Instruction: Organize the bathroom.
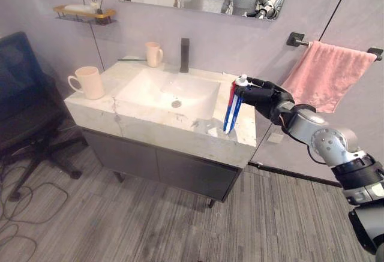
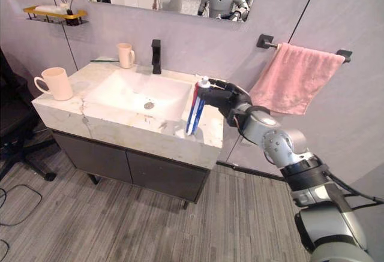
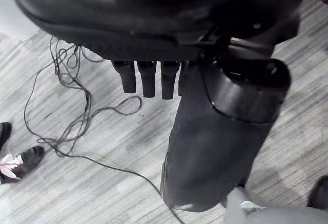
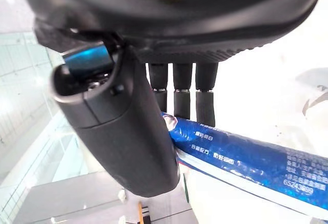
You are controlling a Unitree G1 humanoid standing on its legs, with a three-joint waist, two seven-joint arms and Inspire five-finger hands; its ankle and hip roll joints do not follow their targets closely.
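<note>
A blue, red and white toothpaste tube (image 1: 231, 109) stands upright with its white cap on top, its lower end at the marble counter (image 1: 180, 139) just right of the sink basin (image 1: 174, 91). My right hand (image 1: 264, 99) reaches in from the right and is shut on the tube's upper part. In the right wrist view the thumb (image 4: 123, 131) and fingers pinch the tube (image 4: 246, 157). A cream mug (image 1: 89, 82) sits on the counter's left end. A second mug (image 1: 153, 53) stands at the back by the black faucet (image 1: 184, 55). My left hand (image 3: 148, 75) hangs over the floor, fingers straight.
A pink towel (image 1: 327, 73) hangs on a rail on the right wall. A small shelf (image 1: 84, 13) with flowers is on the left wall, and a dark office chair (image 1: 24, 112) stands left of the vanity. A person's shoe (image 3: 20, 160) rests on the wood floor.
</note>
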